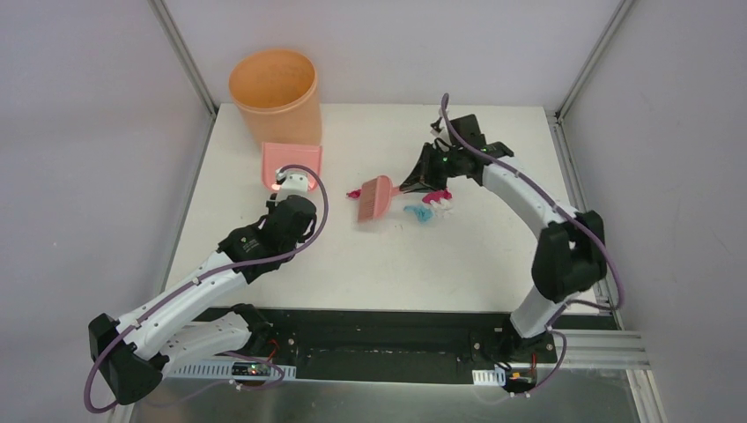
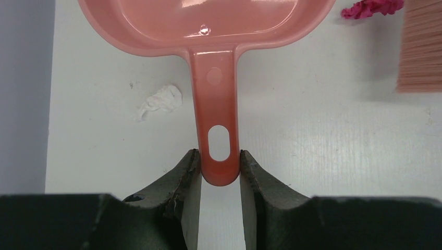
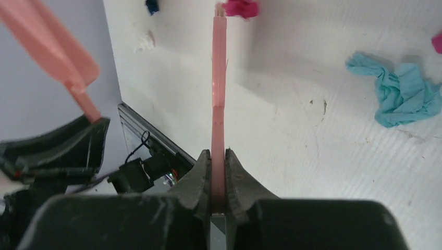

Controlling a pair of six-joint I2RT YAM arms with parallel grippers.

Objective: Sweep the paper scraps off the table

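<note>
My left gripper point(image 2: 220, 162) is shut on the end of the salmon-pink dustpan's handle point(image 2: 216, 104). The pan point(image 1: 292, 161) is held tilted over the white table point(image 1: 379, 264) in front of the bucket. My right gripper point(image 3: 218, 155) is shut on the handle of the salmon-pink hand brush point(image 3: 218, 78). Its bristles point(image 1: 377, 197) sit near the table's middle. Paper scraps lie around the brush: a magenta wad point(image 1: 354, 192) at its left, a magenta wad point(image 1: 436, 196) and a light blue one point(image 1: 418, 213) at its right. The light blue wad point(image 3: 401, 96) shows in the right wrist view.
An orange bucket point(image 1: 274, 88) stands at the back left, behind the dustpan. A white wad point(image 2: 161, 99) lies left of the dustpan handle. A small dark scrap point(image 3: 152, 5) and a magenta wad point(image 3: 241, 7) lie past the brush tip. Metal frame posts stand at the back corners.
</note>
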